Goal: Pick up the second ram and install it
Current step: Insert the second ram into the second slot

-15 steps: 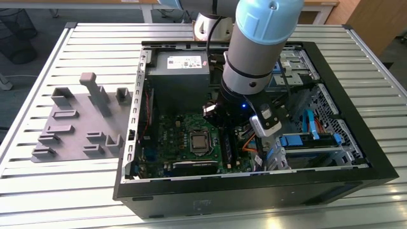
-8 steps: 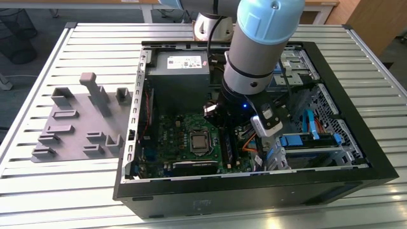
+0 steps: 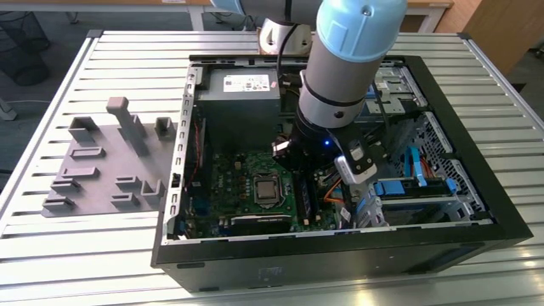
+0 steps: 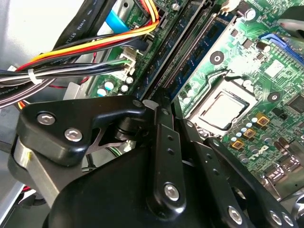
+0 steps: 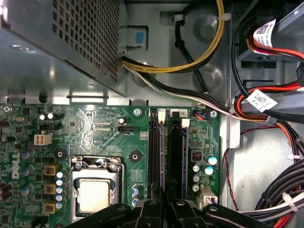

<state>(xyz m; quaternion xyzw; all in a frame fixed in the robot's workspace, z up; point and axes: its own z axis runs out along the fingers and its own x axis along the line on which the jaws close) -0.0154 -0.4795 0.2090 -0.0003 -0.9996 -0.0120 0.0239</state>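
The second ram (image 5: 163,156) shows edge-on as a thin dark strip with a bluish side, standing among the long black slots (image 5: 175,156) on the green motherboard. In the second wrist view the ram (image 4: 187,59) runs away from the fingertips along those slots. My gripper (image 5: 165,206) is low inside the computer case, directly over the slots, with its black fingers (image 4: 164,142) drawn close together on the ram's near end. In the exterior view the arm's wrist (image 3: 327,137) reaches down into the case and hides the ram.
The CPU socket (image 5: 97,194) lies beside the slots. A perforated power supply (image 5: 61,42) and bundled cables (image 5: 266,109) crowd the far side. The black case wall (image 3: 340,248) rings the work area. A grey fixture plate with blocks (image 3: 102,172) lies on the table at the exterior view's left.
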